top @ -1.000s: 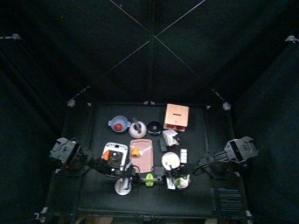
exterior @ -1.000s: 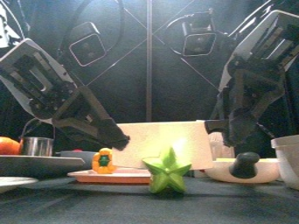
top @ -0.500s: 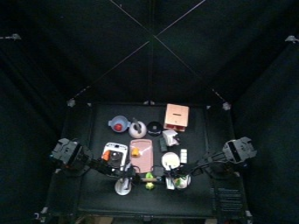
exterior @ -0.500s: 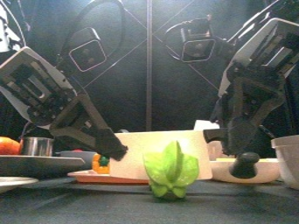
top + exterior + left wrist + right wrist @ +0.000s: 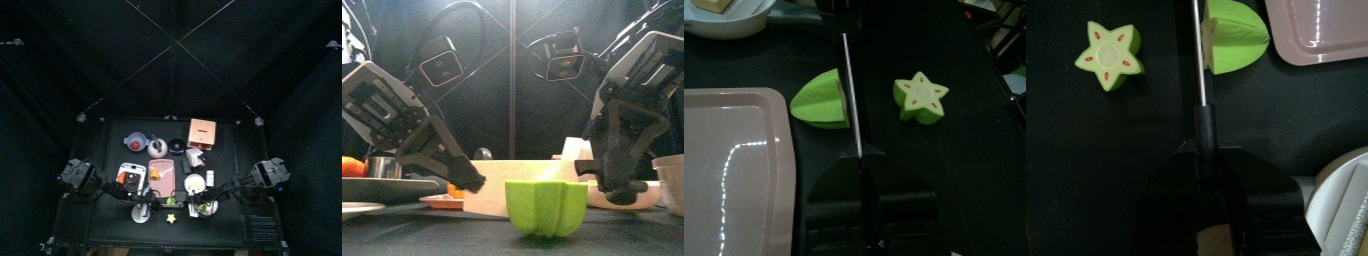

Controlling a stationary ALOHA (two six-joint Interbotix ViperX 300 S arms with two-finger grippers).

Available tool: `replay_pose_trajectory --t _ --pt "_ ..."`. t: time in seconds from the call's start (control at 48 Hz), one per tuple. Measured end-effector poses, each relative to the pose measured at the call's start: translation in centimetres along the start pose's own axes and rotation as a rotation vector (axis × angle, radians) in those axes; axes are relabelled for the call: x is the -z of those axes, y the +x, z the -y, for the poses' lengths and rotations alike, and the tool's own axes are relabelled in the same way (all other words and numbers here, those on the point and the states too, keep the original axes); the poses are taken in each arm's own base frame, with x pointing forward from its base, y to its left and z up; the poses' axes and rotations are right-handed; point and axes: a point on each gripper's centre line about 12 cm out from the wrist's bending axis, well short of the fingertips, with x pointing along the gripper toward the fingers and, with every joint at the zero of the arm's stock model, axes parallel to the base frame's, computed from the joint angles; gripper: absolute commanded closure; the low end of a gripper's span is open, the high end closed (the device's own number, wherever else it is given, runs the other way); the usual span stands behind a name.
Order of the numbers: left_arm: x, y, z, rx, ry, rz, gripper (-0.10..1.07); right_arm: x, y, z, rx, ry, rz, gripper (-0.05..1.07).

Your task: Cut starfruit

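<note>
Starfruit (image 5: pixel 823 98) just beside pink board (image 5: pixel 731 170)

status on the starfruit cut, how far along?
Done: the starfruit lies in two pieces on the black table, a star-faced slice and a larger green chunk beside the pink board. In hand: a thin blade runs along the chunk. Left: any further slices; neither piece sits on the board.

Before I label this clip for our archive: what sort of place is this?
Likely a robot test pen staged as a kitchen worktop: black curtains enclose a small black table, where cut starfruit pieces lie beside a pink board.
</note>
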Motion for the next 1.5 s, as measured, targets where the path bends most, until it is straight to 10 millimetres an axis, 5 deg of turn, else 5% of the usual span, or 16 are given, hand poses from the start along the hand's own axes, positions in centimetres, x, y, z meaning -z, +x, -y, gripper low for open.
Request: replay_pose_trajectory --t 0.458,0.896,1.333,1.5 --pt "-0.2 0.0 0.9 0.021 0.013 -0.018 0.72 -0.2 0.0 -0.9 -0.010 -0.017 -0.004 0.66" --pt "-2.6 -1.8 1.1 0.037 0.003 0.054 0.72 -1.2 -1.4 -1.2 -0.011 -0.049 0.031 0.62" --pt "-3.1 -2.1 1.2 0.041 0.000 0.070 0.72 -1.7 -2.0 -1.3 -0.022 -0.036 0.050 0.20" --pt "-3.7 -2.4 1.3 0.045 -0.002 0.087 0.72 -1.6 -2.0 -1.2 -0.014 -0.038 0.036 0.17"
